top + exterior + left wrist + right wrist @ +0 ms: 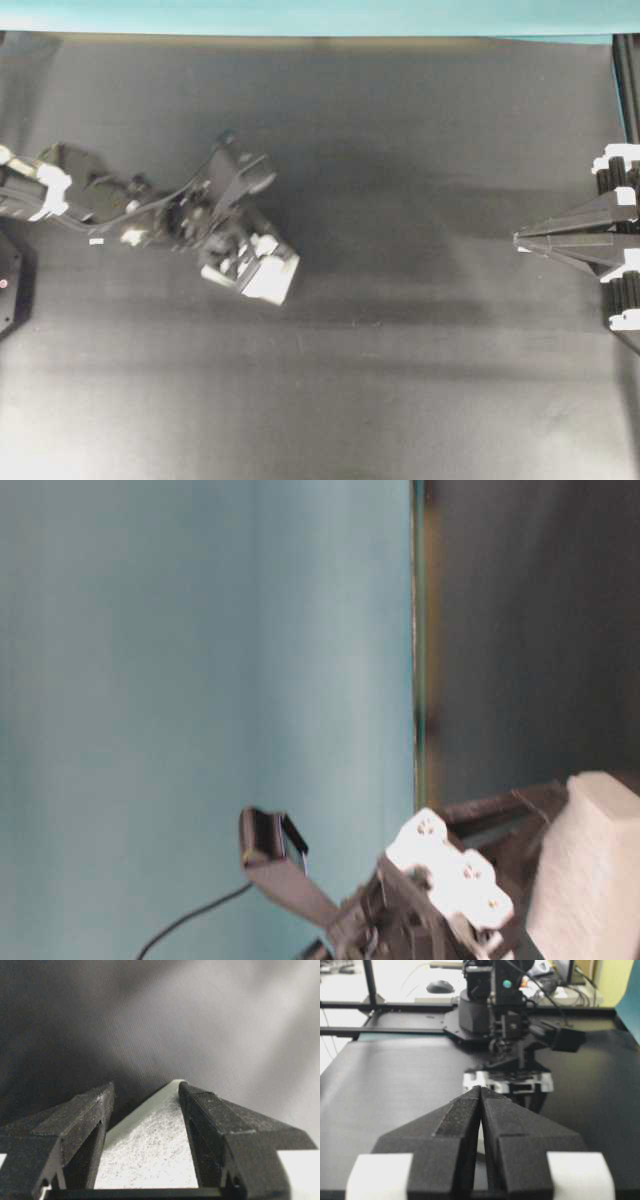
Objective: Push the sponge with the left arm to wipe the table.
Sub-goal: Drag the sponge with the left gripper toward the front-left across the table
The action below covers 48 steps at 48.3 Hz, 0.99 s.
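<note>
The white sponge (280, 283) lies on the black table (400, 150), left of centre. My left gripper (258, 262) points to the lower right and straddles it, open. In the left wrist view the sponge (150, 1150) sits between the two black fingers of that gripper (145, 1086). It rests along the right finger (210, 1120), and its far corner reaches the fingertips. A dark gap shows beside the left finger. The table-level view shows the sponge (590, 880) at the lower right. My right gripper (518, 240) rests at the right edge, shut (481, 1089) and empty.
A teal strip (300, 15) runs along the table's far edge. A tiny white speck of tape (96, 241) lies under the left arm. The right arm's base (625, 250) stands at the right edge, and the left arm's base (485, 1010) faces the right wrist camera.
</note>
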Each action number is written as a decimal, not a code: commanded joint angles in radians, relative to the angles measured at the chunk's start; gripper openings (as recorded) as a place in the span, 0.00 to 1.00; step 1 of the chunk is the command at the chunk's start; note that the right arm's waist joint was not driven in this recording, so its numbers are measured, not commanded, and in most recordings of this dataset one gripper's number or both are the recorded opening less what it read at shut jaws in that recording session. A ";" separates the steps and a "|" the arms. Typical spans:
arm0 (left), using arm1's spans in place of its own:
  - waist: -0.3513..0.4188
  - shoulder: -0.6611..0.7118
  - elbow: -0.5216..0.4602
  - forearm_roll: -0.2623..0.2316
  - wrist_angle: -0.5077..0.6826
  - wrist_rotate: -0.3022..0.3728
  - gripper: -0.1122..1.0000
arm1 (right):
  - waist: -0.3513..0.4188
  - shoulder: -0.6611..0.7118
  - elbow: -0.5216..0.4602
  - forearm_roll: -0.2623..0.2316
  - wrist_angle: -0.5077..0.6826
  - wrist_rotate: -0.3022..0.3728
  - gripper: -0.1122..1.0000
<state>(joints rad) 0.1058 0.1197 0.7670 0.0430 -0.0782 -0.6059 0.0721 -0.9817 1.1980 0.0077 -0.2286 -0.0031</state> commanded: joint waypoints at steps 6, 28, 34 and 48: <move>-0.075 -0.037 0.029 0.002 -0.015 -0.012 0.56 | 0.000 0.005 -0.006 0.003 -0.009 0.005 0.10; -0.227 -0.112 0.137 0.002 -0.020 -0.112 0.56 | 0.000 0.005 -0.006 0.003 -0.009 0.005 0.10; -0.284 -0.127 0.169 0.003 -0.023 -0.127 0.56 | 0.000 0.005 -0.006 0.005 -0.009 0.005 0.10; -0.390 -0.167 0.222 0.002 -0.054 -0.144 0.56 | 0.000 0.006 -0.006 0.005 -0.011 0.006 0.10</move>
<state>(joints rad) -0.2439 -0.0276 0.9833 0.0414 -0.1212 -0.7470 0.0721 -0.9817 1.1996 0.0092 -0.2286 -0.0031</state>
